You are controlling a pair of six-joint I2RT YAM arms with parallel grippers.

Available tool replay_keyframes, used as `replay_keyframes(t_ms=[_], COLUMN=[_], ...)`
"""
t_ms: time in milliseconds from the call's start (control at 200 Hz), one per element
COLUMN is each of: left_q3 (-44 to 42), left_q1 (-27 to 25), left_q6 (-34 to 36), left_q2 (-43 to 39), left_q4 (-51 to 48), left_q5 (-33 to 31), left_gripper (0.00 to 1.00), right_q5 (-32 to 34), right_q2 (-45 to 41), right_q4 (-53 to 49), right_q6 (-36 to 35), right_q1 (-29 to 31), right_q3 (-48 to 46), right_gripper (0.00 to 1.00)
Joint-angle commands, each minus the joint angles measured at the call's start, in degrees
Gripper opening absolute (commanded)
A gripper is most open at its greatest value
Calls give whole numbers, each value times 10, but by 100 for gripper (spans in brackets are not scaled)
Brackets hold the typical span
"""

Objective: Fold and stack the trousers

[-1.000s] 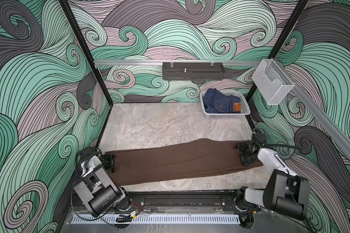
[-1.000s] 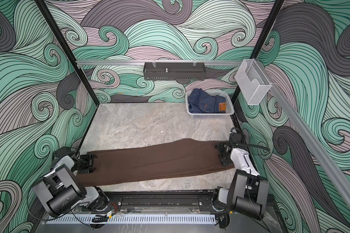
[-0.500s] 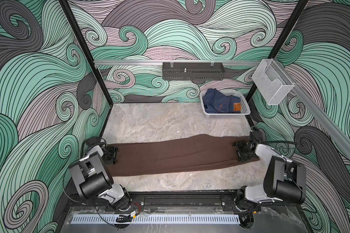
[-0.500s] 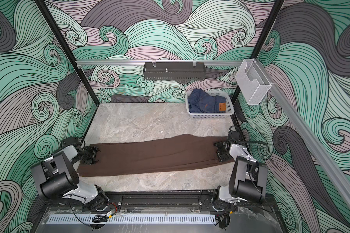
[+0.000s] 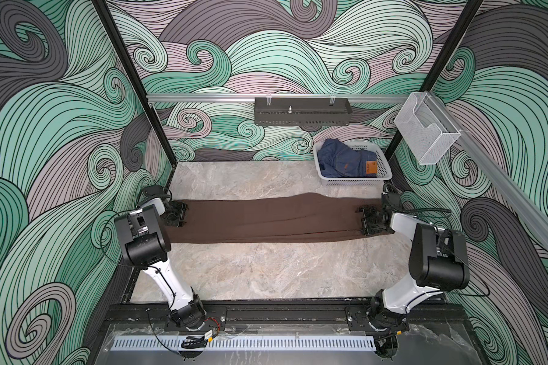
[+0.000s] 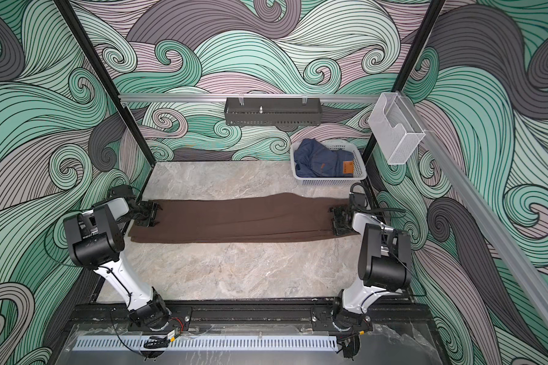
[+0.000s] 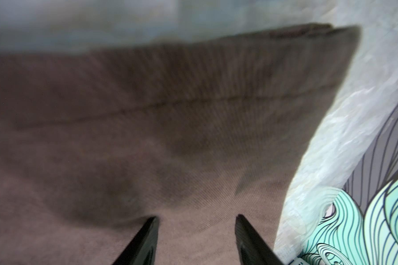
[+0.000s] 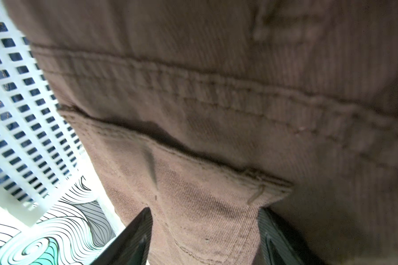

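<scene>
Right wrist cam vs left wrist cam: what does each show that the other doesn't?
Only right wrist: the white basket's lattice wall beside the trousers, plus a double-stitched seam and a pocket-like opening in the fabric.
Only left wrist: a squared-off end corner of the trousers lying flat on veined marble tabletop; the right wrist view gives only a washed-out strip there.
Both: brown fabric filling most of the frame, a patch of wave-patterned wall, and black fingertips standing apart over the cloth, on the right gripper and the left gripper.
</scene>
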Motion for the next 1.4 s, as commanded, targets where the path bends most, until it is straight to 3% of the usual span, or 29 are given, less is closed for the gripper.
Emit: replay_keyframes(t_ms=[0,190,440,540,710,841,931,1131,1396], left_q3=[17,79,145,141,108,97,91,71,35], left_q1=[-2,-2,-1,0,2,11,21,50,105], left_q6=[-3,34,137,173,201,208,210,225,240], left_q2=[65,23,-74,-102,-144,-158,-165,-182,-186], left_q4=[-48,-105,-219,-248,-261,-271,-279,-286,-285], left_q5=[-44,-30,-27,-26,-24,-21,-20,-20,-22], left_gripper=[57,59,65,66,66,66,66,66,66], right_q5=[51,52,94,97,71,71,73,105,128], right_q2=[44,-6,-99,-86,-11,53,100,139,100], right_q4=[-29,-69,-212,-238,-235,-224,-220,-217,-226], right_q6=[26,1,-130,-197,-271,-287,-280,-264,-245], right_q1=[9,13,31,60,161,236,254,245,185], right_q3=[-12,-1,81,125,185,224,235,204,135], right_gripper=[74,77,87,84,80,78,78,79,80])
